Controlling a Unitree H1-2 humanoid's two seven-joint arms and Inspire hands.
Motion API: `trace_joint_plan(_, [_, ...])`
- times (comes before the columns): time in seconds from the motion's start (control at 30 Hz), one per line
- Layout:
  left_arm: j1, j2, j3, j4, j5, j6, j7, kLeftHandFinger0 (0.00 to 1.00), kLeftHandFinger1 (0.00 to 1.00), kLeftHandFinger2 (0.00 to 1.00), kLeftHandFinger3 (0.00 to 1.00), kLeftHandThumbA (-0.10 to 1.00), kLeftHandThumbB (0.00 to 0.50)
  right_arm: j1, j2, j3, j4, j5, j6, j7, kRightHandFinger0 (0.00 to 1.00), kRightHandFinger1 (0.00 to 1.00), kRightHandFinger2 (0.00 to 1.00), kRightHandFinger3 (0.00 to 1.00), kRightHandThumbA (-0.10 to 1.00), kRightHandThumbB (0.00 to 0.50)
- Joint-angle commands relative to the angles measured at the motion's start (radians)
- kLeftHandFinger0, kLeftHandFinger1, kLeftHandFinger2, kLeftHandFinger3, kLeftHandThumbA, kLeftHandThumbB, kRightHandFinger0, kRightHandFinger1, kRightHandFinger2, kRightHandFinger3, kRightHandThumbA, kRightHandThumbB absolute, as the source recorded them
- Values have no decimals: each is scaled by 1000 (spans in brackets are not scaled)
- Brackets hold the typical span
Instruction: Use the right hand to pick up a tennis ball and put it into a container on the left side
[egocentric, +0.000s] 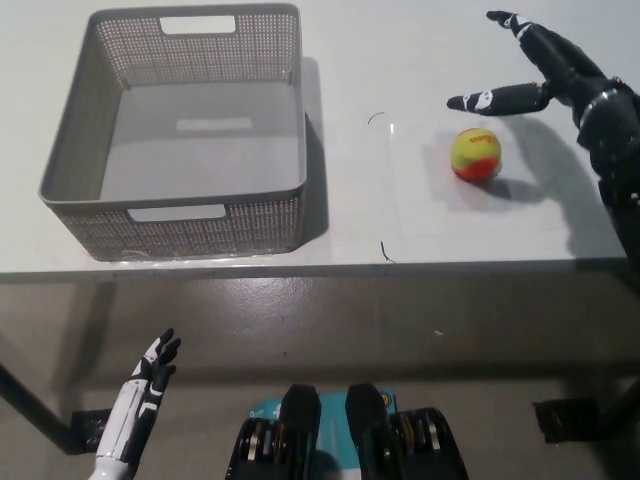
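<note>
On the white table (420, 225), the black right hand (545, 70), spread wide and empty at upper right, should descend squarely over the tennis ball (474, 155) before closing.

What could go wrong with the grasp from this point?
The right hand is open, spread above and beyond the tennis ball, not around it; a sideways touch could roll the ball across the table. The carry to the grey basket must then clear its near wall. The left hand rests low.
</note>
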Motion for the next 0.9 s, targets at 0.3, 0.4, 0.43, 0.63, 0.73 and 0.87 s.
trace_joint_plan(0.3, [-5,26,9,-11,-5,-31,-2,1000,1000,1000,1000,1000,256,-175,20,-26,296,102,-54,35,1000,1000,1000,1000,1000,496])
trace_joint_plan(0.4, [-7,27,8,-5,6,-40,6,1000,1000,1000,1000,1000,252,-194,25,-21,354,108,-80,37,1000,1000,1000,1000,1000,500])
trace_joint_plan(0.43, [-6,27,9,-7,5,-40,5,1000,1000,1000,1000,1000,252,-199,27,-18,369,107,-88,35,1000,1000,1000,1000,1000,500])
trace_joint_plan(0.63, [-7,29,7,5,9,-44,6,1000,1000,1000,1000,1000,259,-228,46,1,490,103,-142,20,1000,1000,1000,1000,1000,497])
trace_joint_plan(0.73, [-6,31,7,1,7,-37,2,1000,1000,1000,1000,1000,259,-230,53,11,524,101,-160,18,1000,1000,1000,1000,1000,477])
trace_joint_plan(0.87, [-2,31,6,-6,9,-32,2,1000,1000,1000,1000,1000,256,-226,64,7,573,111,-162,10,1000,1000,1000,1000,1000,490])
